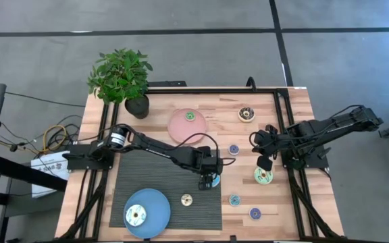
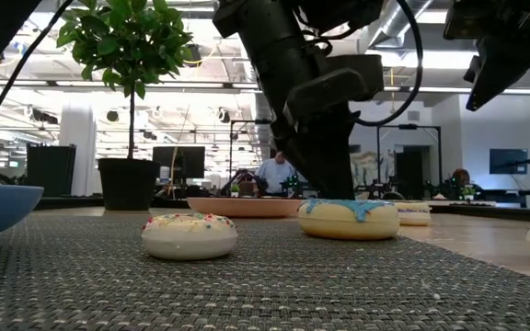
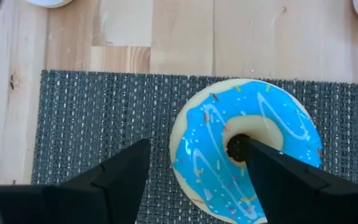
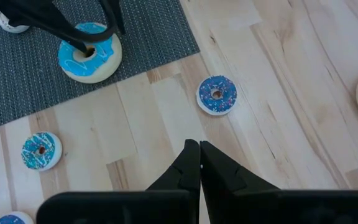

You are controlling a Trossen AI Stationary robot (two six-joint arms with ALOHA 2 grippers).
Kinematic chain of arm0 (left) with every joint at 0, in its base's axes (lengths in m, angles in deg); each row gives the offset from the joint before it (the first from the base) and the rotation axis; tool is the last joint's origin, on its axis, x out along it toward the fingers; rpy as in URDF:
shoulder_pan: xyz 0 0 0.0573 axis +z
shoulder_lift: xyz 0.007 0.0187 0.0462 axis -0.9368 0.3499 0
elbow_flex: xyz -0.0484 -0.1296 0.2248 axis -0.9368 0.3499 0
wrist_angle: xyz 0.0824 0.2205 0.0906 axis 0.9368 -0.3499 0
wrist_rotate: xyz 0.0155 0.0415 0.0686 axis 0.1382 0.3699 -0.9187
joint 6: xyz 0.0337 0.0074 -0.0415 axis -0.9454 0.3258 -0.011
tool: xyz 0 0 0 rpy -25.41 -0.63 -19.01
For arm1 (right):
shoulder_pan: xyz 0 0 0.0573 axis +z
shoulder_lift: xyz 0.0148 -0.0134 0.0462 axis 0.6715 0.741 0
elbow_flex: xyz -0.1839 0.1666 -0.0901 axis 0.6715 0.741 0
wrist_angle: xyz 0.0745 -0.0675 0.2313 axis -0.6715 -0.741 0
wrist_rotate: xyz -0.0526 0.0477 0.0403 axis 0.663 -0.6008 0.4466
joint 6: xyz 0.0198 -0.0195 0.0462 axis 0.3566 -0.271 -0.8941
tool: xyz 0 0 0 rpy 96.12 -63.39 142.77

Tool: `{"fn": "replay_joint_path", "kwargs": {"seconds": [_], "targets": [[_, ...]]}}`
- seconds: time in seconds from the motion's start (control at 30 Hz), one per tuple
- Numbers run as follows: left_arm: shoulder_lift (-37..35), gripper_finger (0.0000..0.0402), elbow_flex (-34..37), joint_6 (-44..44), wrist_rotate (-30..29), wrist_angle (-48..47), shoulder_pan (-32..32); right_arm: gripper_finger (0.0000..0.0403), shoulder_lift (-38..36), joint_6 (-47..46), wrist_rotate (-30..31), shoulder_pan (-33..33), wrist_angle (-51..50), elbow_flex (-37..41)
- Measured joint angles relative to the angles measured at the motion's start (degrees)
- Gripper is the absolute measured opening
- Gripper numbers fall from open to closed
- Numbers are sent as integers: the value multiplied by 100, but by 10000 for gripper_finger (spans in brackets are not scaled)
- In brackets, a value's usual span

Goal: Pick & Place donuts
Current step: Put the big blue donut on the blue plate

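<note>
While the left gripper [image 1: 211,179] hangs low over the right edge of the dark woven mat [image 1: 154,189], its fingers stand apart around one side of a large blue-iced donut [image 3: 247,149], one finger [image 3: 272,171] reaching down at the hole and the other [image 3: 120,177] outside the rim on the mat. From the table's centre this donut lies at about five o'clock. The right gripper [image 1: 263,162] hovers above the bare wood at three o'clock, its fingers pressed together and holding nothing. Just below it sits a large pale green donut [image 1: 263,176]; a small blue-purple one [image 1: 234,149] lies between the two grippers. A small cream donut [image 1: 186,199] rests on the mat at six o'clock, and two more small blue ones [image 1: 234,200] [image 1: 254,213] sit on the wood at five o'clock. A brown donut [image 1: 246,113] lies at one o'clock. The pink plate [image 1: 181,131] at twelve o'clock carries a green donut [image 1: 190,116], and the blue plate [image 1: 155,214] at seven o'clock carries a pale one [image 1: 136,216]. A potted plant [image 1: 121,77] stands at eleven o'clock.
</note>
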Motion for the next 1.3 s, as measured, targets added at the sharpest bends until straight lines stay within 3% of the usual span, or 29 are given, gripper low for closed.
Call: {"fn": "replay_joint_path", "kwargs": {"seconds": [0.8, 1.3], "targets": [[258, 256, -7, 146, 199, 269, 22, 0, 2, -2, -2, 0, 26, 0], [271, 204, -117, 199, 209, 115, 20, 0, 2, 0, 0, 0, 26, 0]]}}
